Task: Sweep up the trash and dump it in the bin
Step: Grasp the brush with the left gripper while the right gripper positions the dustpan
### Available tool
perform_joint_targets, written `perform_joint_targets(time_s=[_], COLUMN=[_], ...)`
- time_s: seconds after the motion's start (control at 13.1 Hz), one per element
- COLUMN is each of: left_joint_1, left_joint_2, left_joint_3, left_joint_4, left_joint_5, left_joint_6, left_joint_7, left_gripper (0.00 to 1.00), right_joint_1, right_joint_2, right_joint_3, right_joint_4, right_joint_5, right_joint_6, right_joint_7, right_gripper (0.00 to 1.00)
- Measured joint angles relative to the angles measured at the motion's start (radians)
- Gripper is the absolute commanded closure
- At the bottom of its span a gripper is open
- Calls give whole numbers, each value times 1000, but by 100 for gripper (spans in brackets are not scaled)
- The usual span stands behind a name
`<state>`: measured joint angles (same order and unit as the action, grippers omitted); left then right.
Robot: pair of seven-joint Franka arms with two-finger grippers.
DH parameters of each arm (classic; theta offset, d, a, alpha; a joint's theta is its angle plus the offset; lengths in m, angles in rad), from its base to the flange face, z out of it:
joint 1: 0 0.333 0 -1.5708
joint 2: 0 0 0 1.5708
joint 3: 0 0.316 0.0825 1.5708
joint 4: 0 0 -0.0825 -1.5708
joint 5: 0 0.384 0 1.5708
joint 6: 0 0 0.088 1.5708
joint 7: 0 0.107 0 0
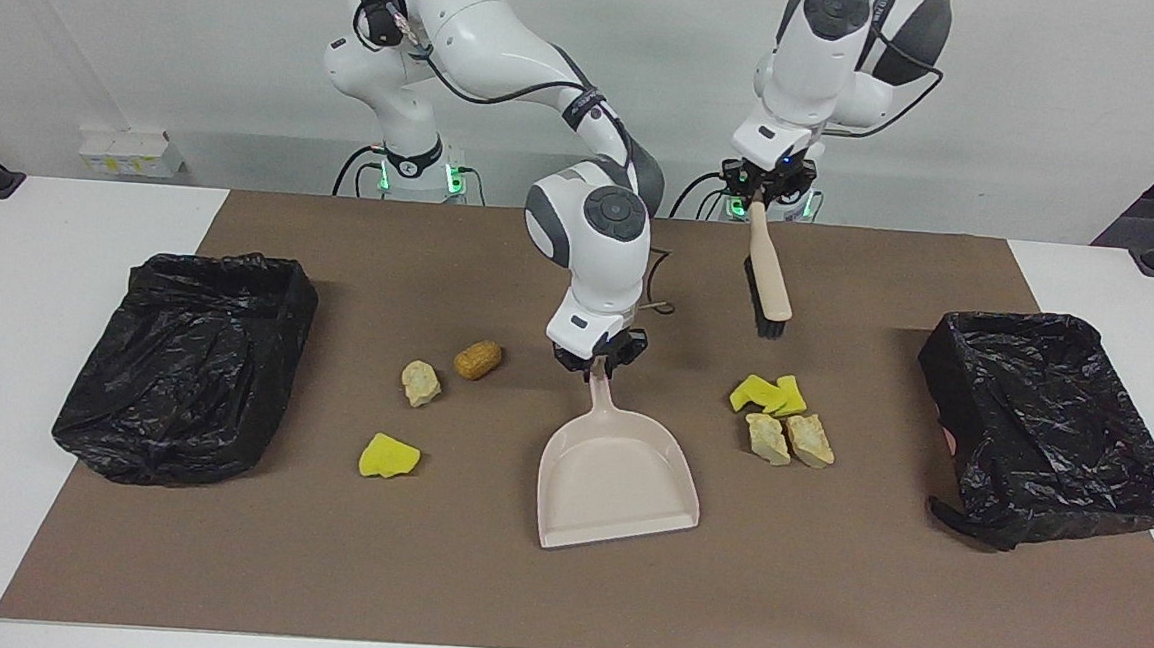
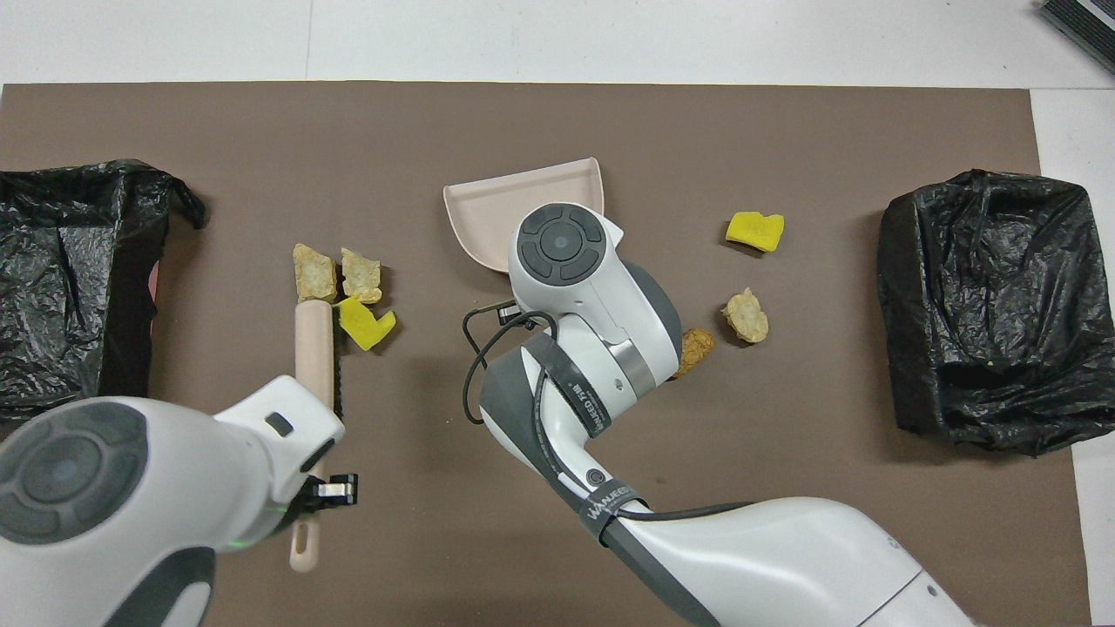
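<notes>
My right gripper [image 1: 600,363] is shut on the handle of the beige dustpan [image 1: 618,477], which lies flat on the mat with its mouth facing away from the robots. My left gripper [image 1: 762,189] is shut on a wooden brush [image 1: 770,281] that slants down, its black bristles high over the mat. Just past the bristles lies trash: yellow sponge pieces [image 1: 769,395] and two cream chunks [image 1: 788,439]. Toward the right arm's end lie a yellow sponge [image 1: 391,456], a cream chunk [image 1: 420,383] and an orange-brown lump [image 1: 478,359]. In the overhead view the right wrist hides the dustpan [image 2: 523,218] handle.
Two bins lined with black bags stand on the brown mat [image 1: 560,604], one at the right arm's end [image 1: 183,370] and one at the left arm's end [image 1: 1052,423]. White table shows around the mat. A thin cable [image 1: 660,304] trails by the right wrist.
</notes>
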<state>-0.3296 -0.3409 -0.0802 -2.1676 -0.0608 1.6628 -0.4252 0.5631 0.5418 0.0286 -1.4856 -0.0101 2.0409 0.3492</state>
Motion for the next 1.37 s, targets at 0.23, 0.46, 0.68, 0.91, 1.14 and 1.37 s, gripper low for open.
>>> perform_joint_targets(time_s=[0.23,0.46,0.68,0.91,1.14,1.37], left_joint_1=[187,300,332,337,333,301], left_joint_2=[152,295,406,485,520,513], left_joint_3=[1,3,1,-2,-19,-29], left_joint_4=[160,255,267,268,240,171], left_joint_5=[8,57,80,80,80,79], left_joint_6=[2,76,199,276,279,287], left_joint_7=[172,281,289,289,289,281], left_gripper=[100,100,100,100,100,100], right_joint_1=[-30,-64,-82,-91,-102,-92], right_joint_2=[-37,-65,-66,-66,-66,-73], right_joint_3=[-2,-4,-4,-4,-4,2], right_joint_4=[0,-4,-9,-11,-12,-12], right_joint_5=[-1,-3,-5,-9,-37,-84], right_joint_6=[-3,-12,-45,-63,-84,-113], right_joint_7=[-164,-392,-629,-856,-1020,-1194], right_gripper=[100,100,100,100,100,100])
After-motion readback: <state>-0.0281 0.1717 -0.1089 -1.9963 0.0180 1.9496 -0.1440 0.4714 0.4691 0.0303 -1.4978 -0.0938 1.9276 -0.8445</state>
